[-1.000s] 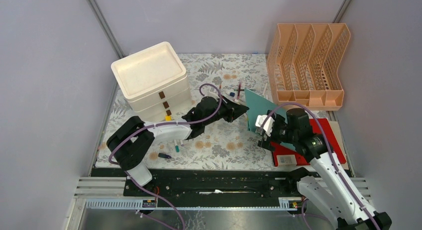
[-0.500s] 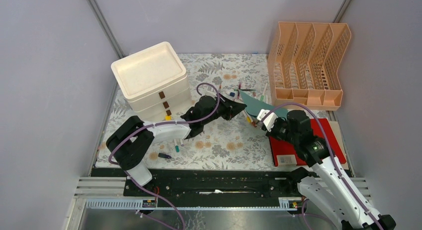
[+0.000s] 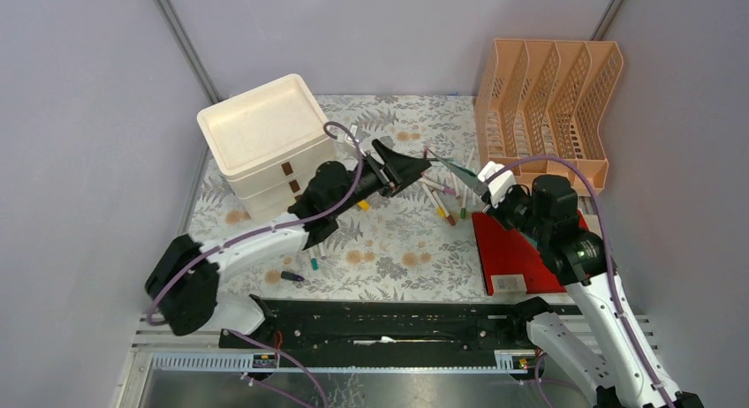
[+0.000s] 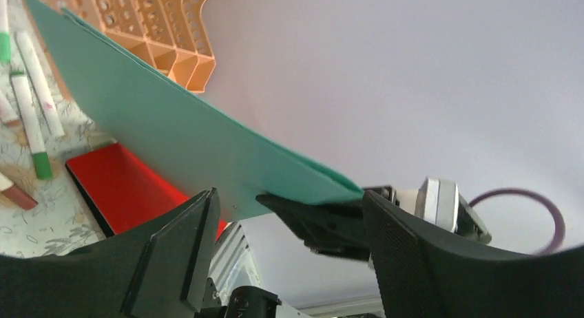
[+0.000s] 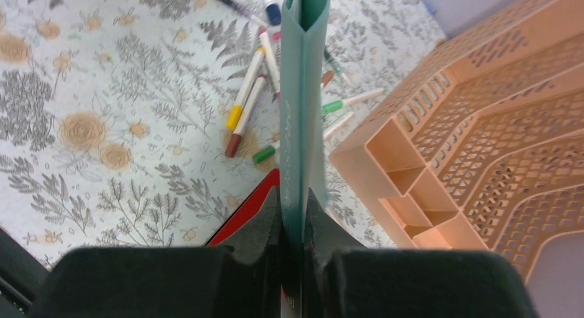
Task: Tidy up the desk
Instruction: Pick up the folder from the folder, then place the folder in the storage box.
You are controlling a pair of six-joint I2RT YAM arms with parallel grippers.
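Fingers of the right end effector are pressed together on the near edge of a teal folder, pinching it. The right wrist view shows the folder edge-on, a thin doubled sheet with a rounded fold at its far end. The left wrist view shows what that one hides: the folder's broad, smooth, matte face, slanting up off the tabletop, with the other arm's dark jaws clamped on its corner. The left end effector stands spread, its ribbed black fingers wide on either side of the folder's edge (whether they touch it I cannot tell).

From the top camera, the left end effector points right at the folder, its arm stretched long and high over the tabletop. The right end effector points left, its arm bent at the elbow over a red book.

The tabletop lies beneath both arms, its pale cloth printed with ferns and flowers. Markers lie scattered under the folder. A perforated orange file rack stands back right, and a cream drawer unit back left.
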